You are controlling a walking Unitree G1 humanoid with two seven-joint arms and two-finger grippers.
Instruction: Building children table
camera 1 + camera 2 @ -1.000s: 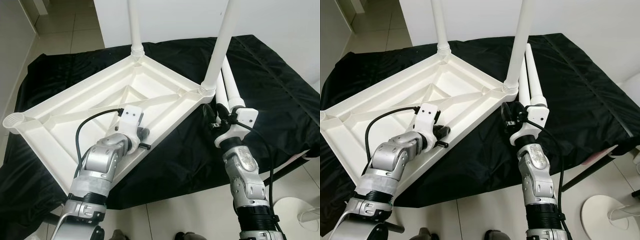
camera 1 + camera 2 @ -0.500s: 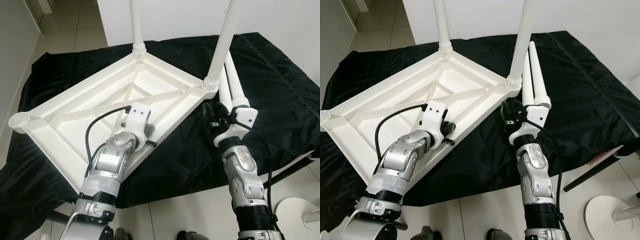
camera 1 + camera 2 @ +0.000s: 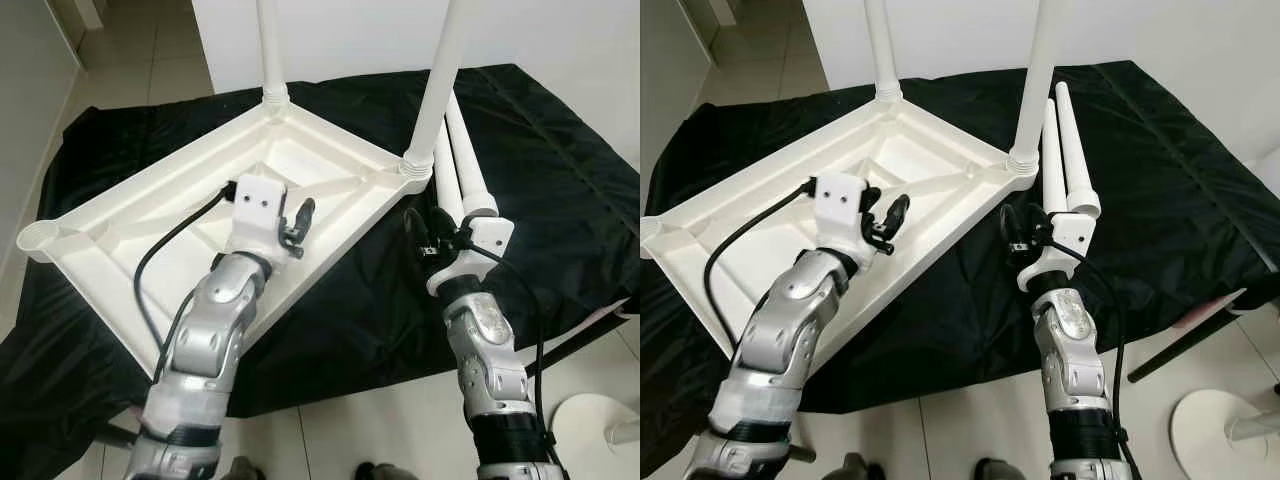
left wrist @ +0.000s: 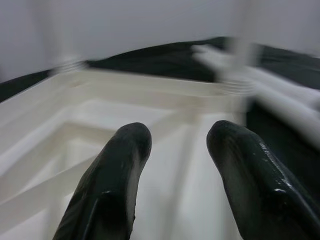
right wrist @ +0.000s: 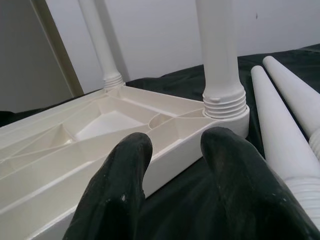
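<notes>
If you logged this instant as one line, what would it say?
white plastic tabletop upside down on black cloth | two legs screwed in, two loose white legs beside it | left gripper open above tabletop | right gripper open near loose legs

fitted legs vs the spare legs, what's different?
The two fitted legs stand upright; the two spare legs lie flat. The fitted legs are seated in corner sockets of the upside-down tabletop; the spare legs rest loose on the black cloth, side by side next to the right gripper. All four are white, round and tapered.
</notes>
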